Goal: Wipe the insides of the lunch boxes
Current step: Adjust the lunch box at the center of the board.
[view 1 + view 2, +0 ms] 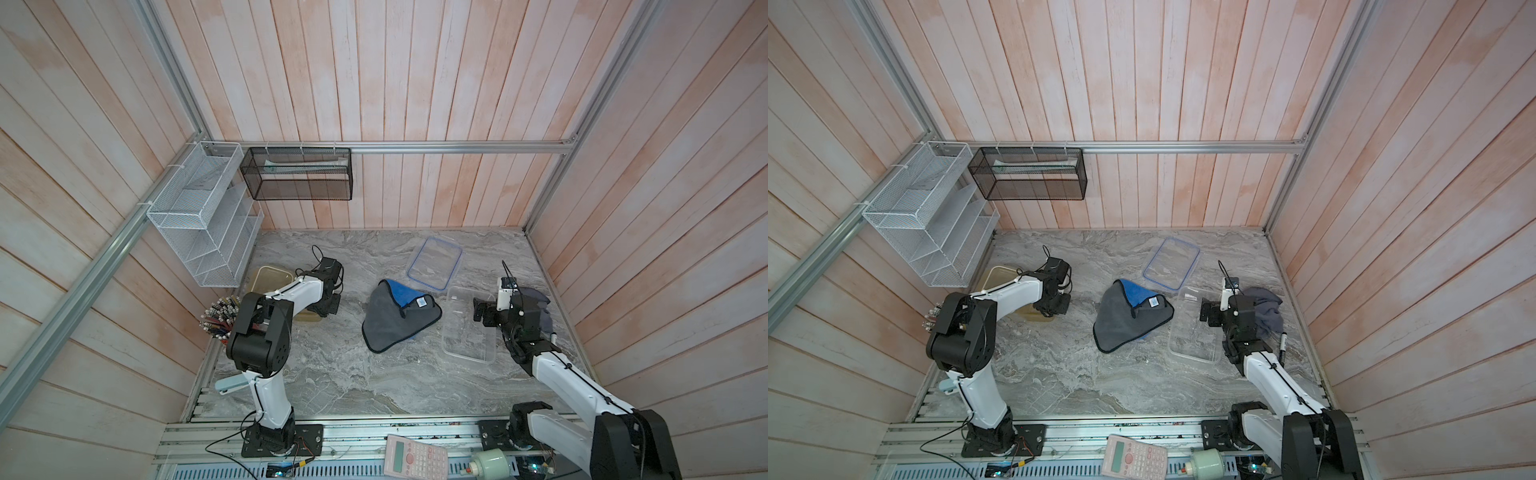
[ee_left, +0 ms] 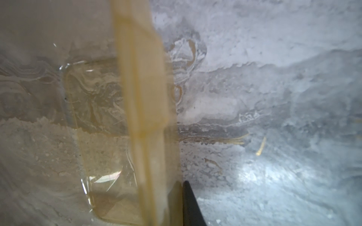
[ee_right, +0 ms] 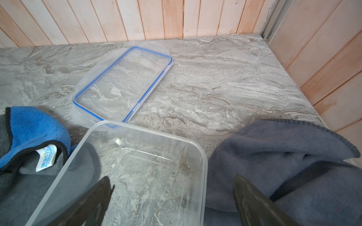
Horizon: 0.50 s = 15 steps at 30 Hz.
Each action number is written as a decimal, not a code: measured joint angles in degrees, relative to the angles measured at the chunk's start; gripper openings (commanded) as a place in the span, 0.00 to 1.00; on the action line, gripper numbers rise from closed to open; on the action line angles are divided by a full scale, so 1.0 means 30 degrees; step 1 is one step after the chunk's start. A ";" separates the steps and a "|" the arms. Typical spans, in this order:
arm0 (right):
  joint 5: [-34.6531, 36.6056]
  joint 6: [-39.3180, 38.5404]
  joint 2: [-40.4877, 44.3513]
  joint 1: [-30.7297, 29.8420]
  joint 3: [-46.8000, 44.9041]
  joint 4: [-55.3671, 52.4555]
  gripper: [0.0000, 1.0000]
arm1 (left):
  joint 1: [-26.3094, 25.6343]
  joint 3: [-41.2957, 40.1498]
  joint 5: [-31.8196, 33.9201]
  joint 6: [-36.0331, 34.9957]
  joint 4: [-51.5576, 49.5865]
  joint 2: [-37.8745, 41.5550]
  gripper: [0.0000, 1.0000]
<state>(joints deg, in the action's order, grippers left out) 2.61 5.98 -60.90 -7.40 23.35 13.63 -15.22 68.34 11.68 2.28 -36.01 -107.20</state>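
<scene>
Yellow plastic fills my left wrist view: my left gripper (image 1: 325, 309) is clamped on the wall of the small yellow box (image 2: 143, 97). That box sits on the marble table (image 1: 332, 374) to my left. My right gripper (image 3: 172, 203) hangs with jaws spread wide, grasping nothing, over one end of the larger clear box (image 3: 156, 166). One finger is above the box, the other above a grey cloth (image 3: 284, 156) just beside it. Beyond the box its blue-rimmed lid (image 3: 121, 82) lies flat, and a grey-and-blue cloth (image 1: 399, 318) lies mid-table.
</scene>
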 measured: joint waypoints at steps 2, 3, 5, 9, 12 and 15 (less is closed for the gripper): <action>-0.0036 0.0015 -0.0124 0.0000 0.0000 -0.0044 0.98 | -0.0073 0.0000 -0.0393 -0.0124 0.0029 0.0000 0.13; -0.0044 0.0015 -0.0153 0.0000 0.0000 -0.0058 0.98 | -0.0160 0.0000 -0.0554 -0.0131 0.0073 0.0000 0.13; -0.0117 0.0015 -0.0182 0.0000 0.0007 -0.0058 0.99 | -0.0554 0.0000 -0.0918 -0.0109 0.0160 0.0000 0.13; -0.0627 0.0095 -0.0226 0.0000 0.0007 -0.0007 0.99 | -0.1909 0.0000 -0.1705 0.0240 0.0211 -0.0066 0.13; -0.1129 0.0211 -0.0466 0.0000 0.0015 0.0015 0.98 | -0.2688 0.0000 -0.2266 0.0882 0.0342 -0.0109 0.15; -0.1413 0.0423 -0.0707 0.0022 0.0022 0.0015 0.98 | -0.2790 0.0007 -0.2696 0.1508 0.0466 -0.0109 0.21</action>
<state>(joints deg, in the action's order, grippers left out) -1.63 7.25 -63.02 -7.33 23.42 13.67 -23.59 68.36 3.60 6.81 -34.61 -107.53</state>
